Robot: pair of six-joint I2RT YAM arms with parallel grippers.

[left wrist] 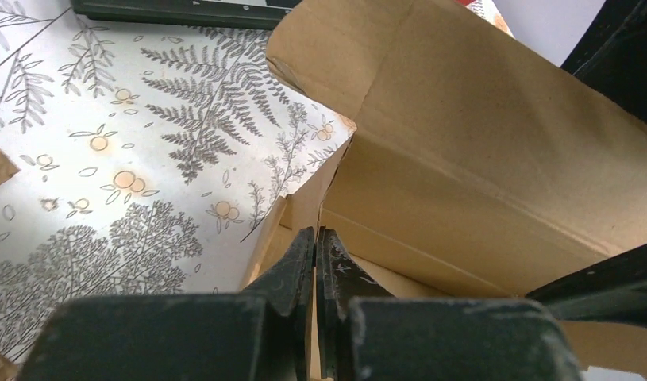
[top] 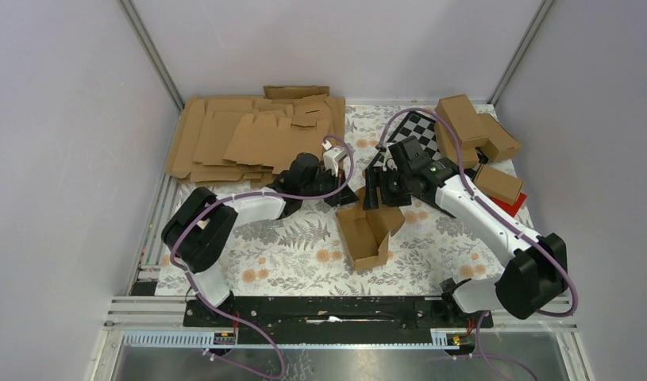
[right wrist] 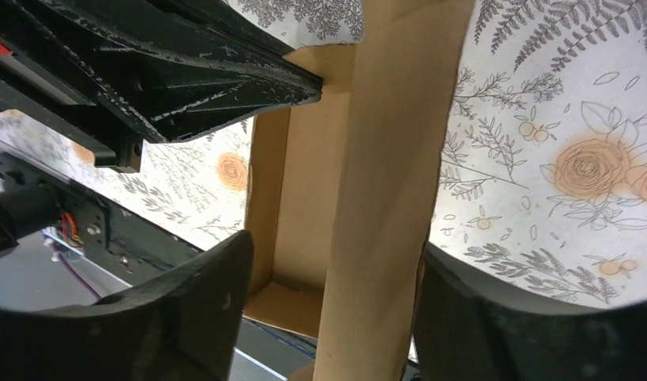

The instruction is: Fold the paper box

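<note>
**Paper box** (top: 369,234): brown cardboard, partly erected into an open trough. It is set on the floral-printed table (top: 288,246) near the middle, somewhat toward the near edge. One end flap is raised at the far end, and the long flaps are not closed.

**Left gripper** (top: 345,197): brought to the box's far left corner. In the left wrist view the fingers (left wrist: 292,274) are pressed nearly together, and a thin edge of the box's cardboard (left wrist: 463,159) is pinched between them.

**Right gripper** (top: 381,194): placed over the box's far end, just beside the left gripper. In the right wrist view the fingers (right wrist: 201,309) are spread wide. An upright strip of the box (right wrist: 383,198) is seen between them, close against one finger and apart from the other.

**Flat blanks** (top: 256,135): heaped at the far left corner.

**Finished cartons** (top: 471,127): stacked at the far right corner.

**Red block** (top: 517,204): at the right edge, partly covered by a carton.
</note>
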